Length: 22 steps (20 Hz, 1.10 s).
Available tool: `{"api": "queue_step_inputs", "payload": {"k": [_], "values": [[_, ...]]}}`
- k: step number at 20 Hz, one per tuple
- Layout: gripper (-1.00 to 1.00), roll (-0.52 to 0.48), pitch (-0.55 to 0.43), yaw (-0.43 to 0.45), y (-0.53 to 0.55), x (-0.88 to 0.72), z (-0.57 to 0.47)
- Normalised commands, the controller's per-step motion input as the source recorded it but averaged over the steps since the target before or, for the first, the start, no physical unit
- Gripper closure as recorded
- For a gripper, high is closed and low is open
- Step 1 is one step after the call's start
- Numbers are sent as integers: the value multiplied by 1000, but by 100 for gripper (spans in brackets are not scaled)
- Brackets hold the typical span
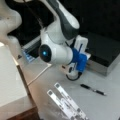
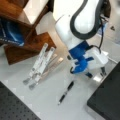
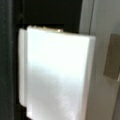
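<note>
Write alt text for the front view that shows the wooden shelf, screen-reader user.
A white robot arm bends low over a pale table, its blue wrist and gripper just above the surface beside a black pen. A folding metal stand lies toward the view's left, below a wooden shelf; a black slab fills the bottom right.

- We see the gripper (image 2: pixel 96 72) low over the grey table (image 2: pixel 50 100), close beside the black box (image 2: pixel 107 100) at a front view's right.
- A black pen (image 2: pixel 66 92) lies just below it, with bare table around it.
- The folded metal stand (image 2: pixel 40 65) blocks the way toward the wooden shelf (image 2: pixel 25 50).
- In a front view, open table lies between the pen (image 1: pixel 93 89) and the stand (image 1: pixel 66 102).
- A white block (image 3: pixel 57 75) fills most of the wrist view.
</note>
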Motion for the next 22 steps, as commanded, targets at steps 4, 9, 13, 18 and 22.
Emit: {"api": "queue_step_inputs", "payload": {"k": [4, 9, 13, 18, 22], "values": [[-100, 315, -61, -50, -23, -12, 100], [-100, 230, -73, -64, -46, -33, 19], [-100, 178, -97, -81, 6, -25, -35], [-100, 187, -109, -101, 77, -5, -50], [-100, 194, -127, -97, 115, 7, -69]]}}
